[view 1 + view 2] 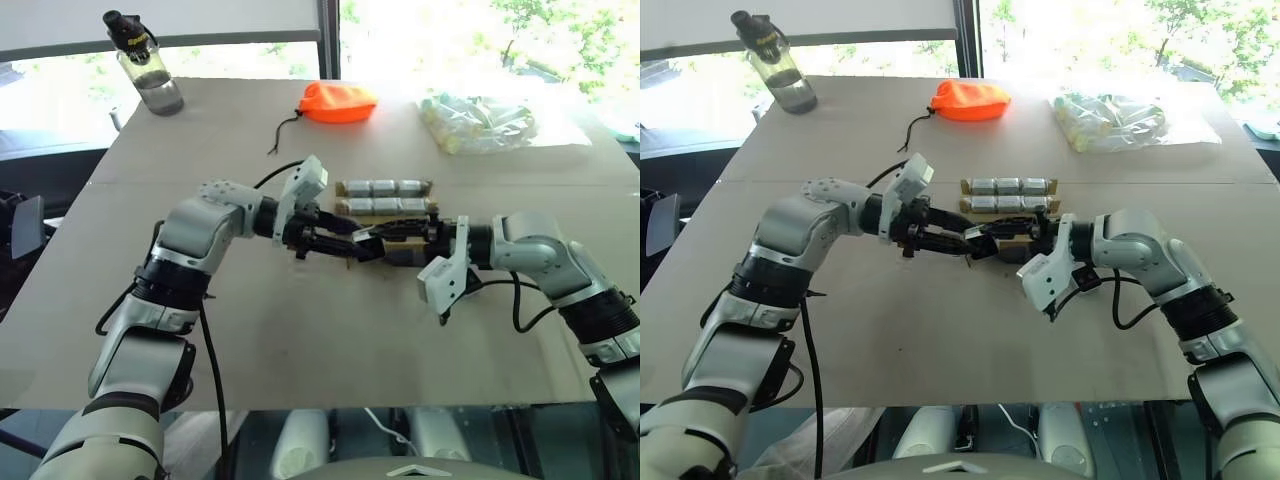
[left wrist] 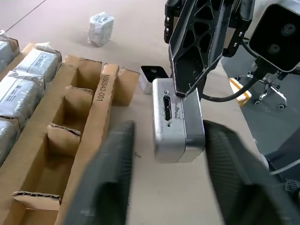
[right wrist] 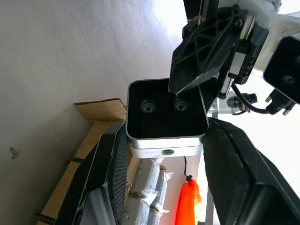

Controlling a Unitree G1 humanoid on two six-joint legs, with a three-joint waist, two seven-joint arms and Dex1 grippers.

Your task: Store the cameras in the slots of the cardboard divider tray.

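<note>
From the head, the left claw (image 1: 345,247) and right claw (image 1: 372,240) are seen meeting above the surface (image 1: 300,340), just in front of the cardboard divider tray (image 1: 432,186), whose two far rows are filled with wrapped cameras (image 1: 384,187).

At the left wrist, a silver camera (image 2: 177,119) is seen port-side up, pinched at its far end by the right claw.

At the right wrist, its black lens face is shown, gripped by the right claw.
</note>
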